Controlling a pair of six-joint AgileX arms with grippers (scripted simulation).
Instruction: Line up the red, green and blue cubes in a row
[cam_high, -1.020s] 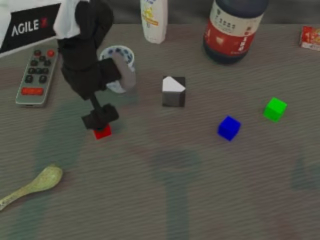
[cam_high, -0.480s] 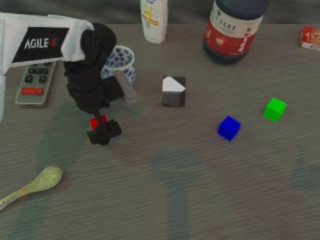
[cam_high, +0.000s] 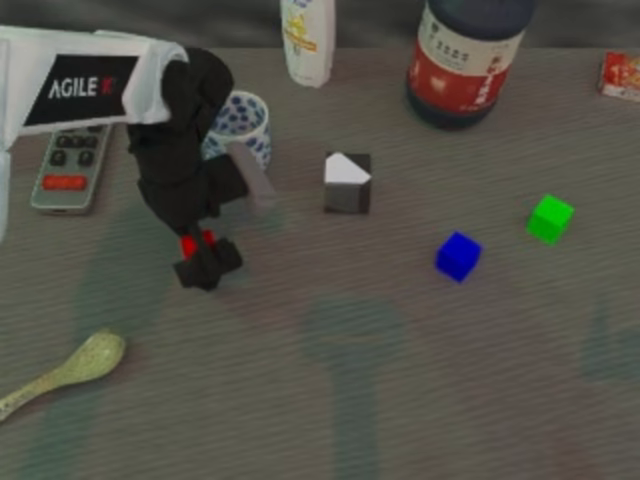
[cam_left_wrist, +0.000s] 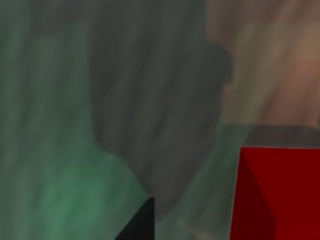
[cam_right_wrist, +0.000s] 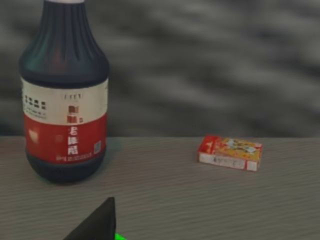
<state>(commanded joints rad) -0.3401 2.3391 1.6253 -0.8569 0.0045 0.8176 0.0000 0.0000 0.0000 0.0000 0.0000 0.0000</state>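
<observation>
The left gripper (cam_high: 207, 262) is at the red cube (cam_high: 190, 243) at nine o'clock (not lifted, I judge); the blue cube (cam_high: 458, 256) and green cube (cam_high: 551, 218) are waiting at three o'clock, unaligned.

Bright red cube (cam_high: 194, 241), deep blue cube (cam_high: 458, 256) and bright green cube (cam_high: 550, 218) on a grey-brown ribbed desk (cam_high: 400, 380); beside the grey, black and white block (cam_high: 347, 182), a blue-spotted white cup (cam_high: 243, 122).
</observation>
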